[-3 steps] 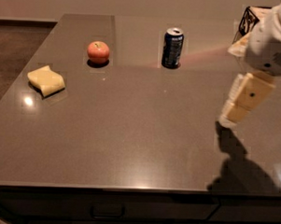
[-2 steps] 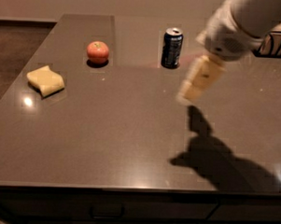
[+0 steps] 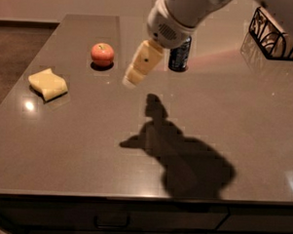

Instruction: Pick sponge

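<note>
The pale yellow sponge (image 3: 48,84) lies flat on the grey table (image 3: 87,136) near its left edge. My gripper (image 3: 133,80) hangs above the table's middle, to the right of the sponge and well apart from it. Its cream-yellow fingers (image 3: 143,61) point down and to the left, and nothing shows between them. The white arm reaches in from the upper right.
A red-orange apple (image 3: 102,54) stands behind the sponge and to its right. A dark blue can (image 3: 180,54) stands behind the arm, partly hidden by it. A black wire basket (image 3: 274,39) sits at the far right corner. The arm's shadow falls on the table's front.
My gripper has swung from the right side of the table to the left, over the middle, closer to the sponge. The sponge, apple and can have not moved.
</note>
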`<state>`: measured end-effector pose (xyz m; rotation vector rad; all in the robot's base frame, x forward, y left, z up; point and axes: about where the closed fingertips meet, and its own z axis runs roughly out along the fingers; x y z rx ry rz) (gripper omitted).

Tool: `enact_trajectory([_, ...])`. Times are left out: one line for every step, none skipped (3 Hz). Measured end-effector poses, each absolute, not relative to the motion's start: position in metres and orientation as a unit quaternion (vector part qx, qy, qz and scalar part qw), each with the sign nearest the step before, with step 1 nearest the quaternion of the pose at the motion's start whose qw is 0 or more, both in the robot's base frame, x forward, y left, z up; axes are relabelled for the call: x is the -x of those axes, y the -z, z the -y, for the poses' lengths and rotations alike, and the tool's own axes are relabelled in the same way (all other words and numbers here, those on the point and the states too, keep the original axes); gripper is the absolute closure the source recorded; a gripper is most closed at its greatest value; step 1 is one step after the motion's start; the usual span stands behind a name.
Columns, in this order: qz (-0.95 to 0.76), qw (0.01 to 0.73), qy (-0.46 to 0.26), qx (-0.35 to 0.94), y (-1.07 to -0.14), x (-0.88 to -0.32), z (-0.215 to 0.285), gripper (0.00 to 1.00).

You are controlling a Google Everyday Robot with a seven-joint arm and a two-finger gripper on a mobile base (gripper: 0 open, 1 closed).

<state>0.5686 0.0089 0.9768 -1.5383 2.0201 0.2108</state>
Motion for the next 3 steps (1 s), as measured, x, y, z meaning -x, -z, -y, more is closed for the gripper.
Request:
enact_trajectory([-0.757,0.290,-0.089,0.579,-0.967,-0.595,-0.069,0.00])
enact_trajectory([-0.758,0.273,-0.091,0.586,-0.947,-0.612,-0.122,0.00])
enact_trajectory([-0.760,0.244,-0.087,0.596,-0.917,-0.619,-0.168,0.00])
